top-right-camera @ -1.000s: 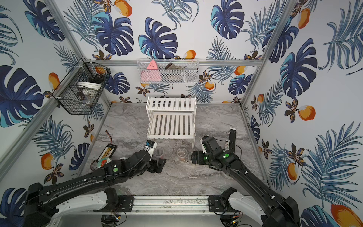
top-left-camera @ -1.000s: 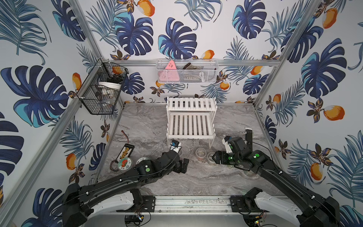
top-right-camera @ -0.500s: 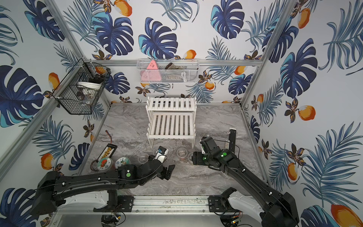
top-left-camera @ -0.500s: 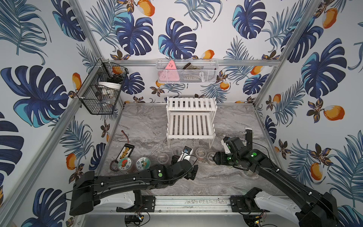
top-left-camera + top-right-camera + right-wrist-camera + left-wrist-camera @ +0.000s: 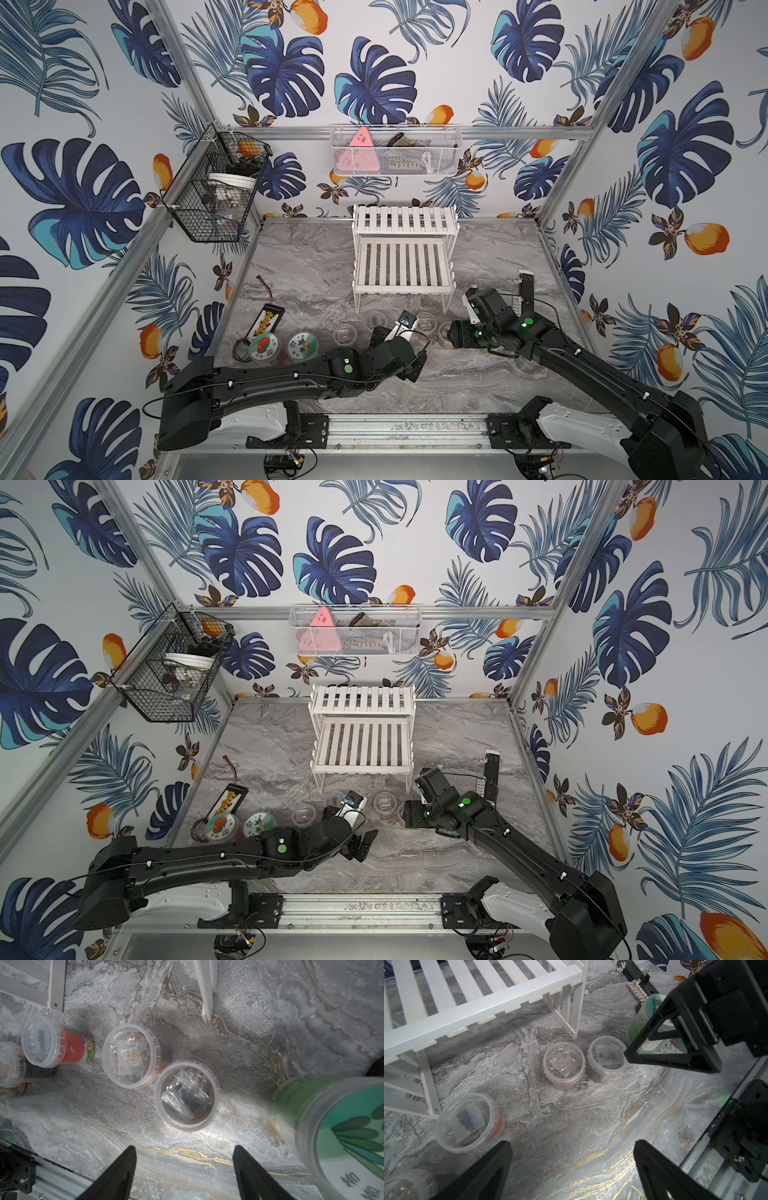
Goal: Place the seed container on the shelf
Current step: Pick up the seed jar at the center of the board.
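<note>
Blue-leaf and orange-fruit wallpaper is seen on every wall, and a grey marbled tabletop is spread below. Two black arms are stretched in low from the near edge. The left gripper is held with its fingers spread wide, only bare marble between them. The right gripper is also parted, its fingers closed on nothing. The shelf, a white slatted rack of two steps, is set at the middle of the back wall. A black wire basket is hung on the left wall and a white mesh basket on the back wall above the shelf. The seed container, a clear lidded tub with a dark packet inside, is stood upright on the marble by the shelf's front right leg, just ahead of the right fingertips and apart from them. A second tub with pale seeds is placed just beside it, and a green-labelled pot, blurred, is seen to one side of the right gripper.
</note>
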Robot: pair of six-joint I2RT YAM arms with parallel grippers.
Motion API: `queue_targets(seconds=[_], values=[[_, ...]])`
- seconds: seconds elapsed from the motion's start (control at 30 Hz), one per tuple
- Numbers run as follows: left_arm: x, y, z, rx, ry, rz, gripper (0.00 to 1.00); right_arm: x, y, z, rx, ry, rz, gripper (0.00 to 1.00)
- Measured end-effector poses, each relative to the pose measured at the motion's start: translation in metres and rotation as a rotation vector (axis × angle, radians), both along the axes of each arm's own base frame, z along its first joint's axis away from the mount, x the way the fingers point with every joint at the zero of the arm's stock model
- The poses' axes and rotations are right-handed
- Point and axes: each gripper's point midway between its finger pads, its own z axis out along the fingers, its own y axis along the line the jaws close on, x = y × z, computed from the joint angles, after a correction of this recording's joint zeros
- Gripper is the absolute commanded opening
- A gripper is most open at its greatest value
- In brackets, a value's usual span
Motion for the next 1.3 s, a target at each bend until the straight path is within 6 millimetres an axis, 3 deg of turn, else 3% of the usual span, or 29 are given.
queue_targets(seconds=[0.33,0.47,0.63,1.07,1.3], values=[[0.0,0.008,-0.002,0.001,-0.018,0.015,0.99,-0.001,0.004,-0.013,-0.032,0.027,0.026,0.74],[0.002,0.006,-0.007,0.014,-0.016,0.017,0.99,0.002,0.008,-0.02,-0.065,0.02,0.047,0.81],[0.005,0.002,-0.015,0.041,-0.017,0.02,0.99,0.015,0.009,-0.029,-0.111,-0.025,0.057,0.84],[0.007,-0.008,-0.021,0.053,-0.014,0.001,0.99,0.02,0.019,-0.053,-0.14,-0.017,0.095,0.81],[0.007,-0.009,-0.021,0.052,-0.01,0.003,0.99,0.024,0.019,-0.057,-0.15,-0.021,0.074,0.79]])
